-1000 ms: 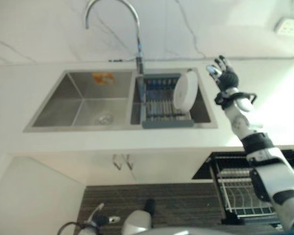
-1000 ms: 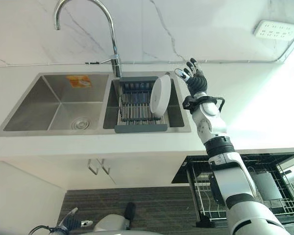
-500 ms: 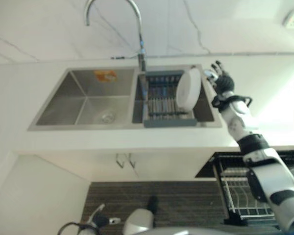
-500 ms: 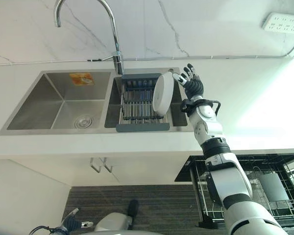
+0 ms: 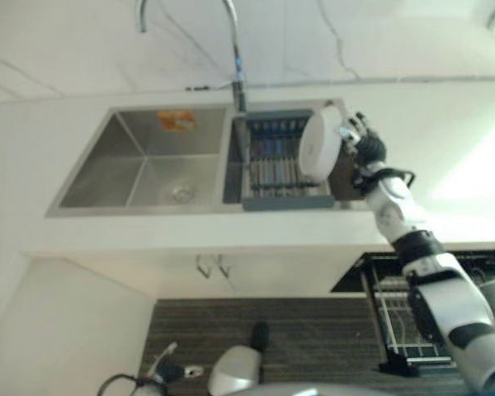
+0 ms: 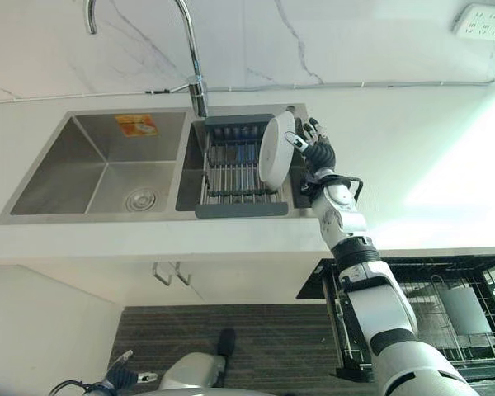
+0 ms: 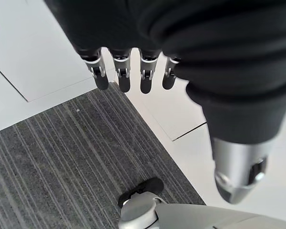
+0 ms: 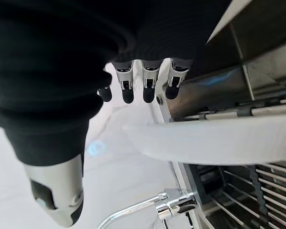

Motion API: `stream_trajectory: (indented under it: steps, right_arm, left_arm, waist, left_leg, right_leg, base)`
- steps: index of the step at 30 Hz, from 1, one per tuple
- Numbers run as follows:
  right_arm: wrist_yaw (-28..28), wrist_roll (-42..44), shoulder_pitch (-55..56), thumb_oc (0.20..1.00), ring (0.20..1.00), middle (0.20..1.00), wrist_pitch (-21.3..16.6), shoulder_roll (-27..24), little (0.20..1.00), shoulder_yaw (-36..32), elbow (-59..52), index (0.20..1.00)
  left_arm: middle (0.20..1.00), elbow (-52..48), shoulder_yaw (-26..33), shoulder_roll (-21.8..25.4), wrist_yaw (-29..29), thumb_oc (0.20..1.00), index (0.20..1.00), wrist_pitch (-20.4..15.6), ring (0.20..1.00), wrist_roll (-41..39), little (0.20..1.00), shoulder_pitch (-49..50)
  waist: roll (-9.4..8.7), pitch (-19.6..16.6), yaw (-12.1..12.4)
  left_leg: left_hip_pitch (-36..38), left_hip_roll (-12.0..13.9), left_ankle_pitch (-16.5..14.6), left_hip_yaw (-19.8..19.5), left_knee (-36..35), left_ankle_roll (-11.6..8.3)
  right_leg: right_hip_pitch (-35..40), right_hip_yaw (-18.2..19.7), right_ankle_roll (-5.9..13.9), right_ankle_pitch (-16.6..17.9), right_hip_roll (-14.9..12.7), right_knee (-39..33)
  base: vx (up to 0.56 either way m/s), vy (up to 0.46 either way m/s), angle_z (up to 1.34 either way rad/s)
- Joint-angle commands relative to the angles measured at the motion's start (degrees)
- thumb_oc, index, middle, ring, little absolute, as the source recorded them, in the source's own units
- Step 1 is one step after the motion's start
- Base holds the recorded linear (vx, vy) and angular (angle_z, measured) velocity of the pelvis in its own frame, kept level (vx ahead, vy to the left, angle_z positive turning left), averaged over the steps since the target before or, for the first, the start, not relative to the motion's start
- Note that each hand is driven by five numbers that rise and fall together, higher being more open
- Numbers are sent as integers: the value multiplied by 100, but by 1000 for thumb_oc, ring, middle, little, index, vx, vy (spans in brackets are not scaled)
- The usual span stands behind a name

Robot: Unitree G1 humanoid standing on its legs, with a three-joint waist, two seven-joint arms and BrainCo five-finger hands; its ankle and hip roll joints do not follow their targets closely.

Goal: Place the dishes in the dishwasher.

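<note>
Over the last second the right hand (image 6: 318, 153) has come down from above the counter toward the sink and now sits just beside the white plate (image 6: 276, 148), at that plate's right edge. Its fingers (image 8: 149, 85) are spread and fairly straight, with the thumb (image 8: 57, 193) held apart; they curl round nothing. In the right wrist view the plate's pale rim crosses just past the fingertips, in the gap between fingers and thumb, and I cannot tell whether they touch it. The plate stands on edge at the right end of the grey drying rack (image 6: 239, 169), which sits in the right basin of the steel sink (image 6: 107, 165), below the tap (image 6: 190, 49). Down to the right, under the counter, the dishwasher's wire basket (image 6: 445, 309) is pulled out. The left hand (image 7: 133, 71) hangs over the striped floor (image 7: 62, 162), fingers relaxed and holding nothing.
</note>
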Motion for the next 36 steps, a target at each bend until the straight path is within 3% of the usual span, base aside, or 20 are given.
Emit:
stream_trajectory:
  steps: [1, 24, 25, 27, 36]
  right_arm:
    - [1, -42, -30, 1000, 1000, 1000, -295, -353, 1000, 168, -38, 1000]
    - [-101, -196, -67, 1000, 1000, 1000, -169, -344, 1000, 142, 260, 1000]
    - [-200, -266, -79, 937, 937, 937, -154, -364, 937, 131, 273, 937]
    - [-391, -376, -147, 200, 200, 200, -122, -407, 200, 106, 338, 200]
    - [-817, -810, -478, 200, 200, 200, -384, -514, 200, 146, 583, 200]
  left_arm:
    - [1000, 264, -500, 65, 85, 1000, 1000, -108, 1000, 64, 1000, -147]
    - [1000, 147, -508, 75, 23, 1000, 1000, -31, 1000, -9, 1000, -155]
    - [1000, 117, -513, 83, 11, 1000, 1000, -15, 1000, -26, 1000, -154]
    - [1000, 83, -529, 89, 10, 1000, 1000, -6, 1000, -55, 1000, -151]
    - [1000, 75, -584, 48, 74, 1000, 1000, -45, 1000, -132, 1000, -187]
  waist:
    - [331, -197, 309]
    - [465, 35, 395]
    - [472, 48, 403]
    - [484, 84, 419]
    - [572, 254, 476]
  left_leg:
    - [363, 236, -659, -213, 14, -246]
    - [232, 110, -596, -363, 80, -163]
    - [227, 107, -594, -368, 84, -158]
    - [209, 97, -587, -388, 95, -154]
    - [98, 38, -542, -488, 142, -144]
  right_leg:
    - [-389, -154, 25, -204, -301, 693]
    - [-521, -199, 83, -219, -481, 957]
    - [-525, -205, 84, -225, -490, 974]
    - [-538, -206, 85, -231, -503, 1004]
    - [-638, -201, 76, -250, -551, 1118]
  base:
    - [29, 52, 2]
    - [27, 24, 4]
    - [0, 0, 0]
    - [0, 0, 0]
    - [-2, 1, 1]
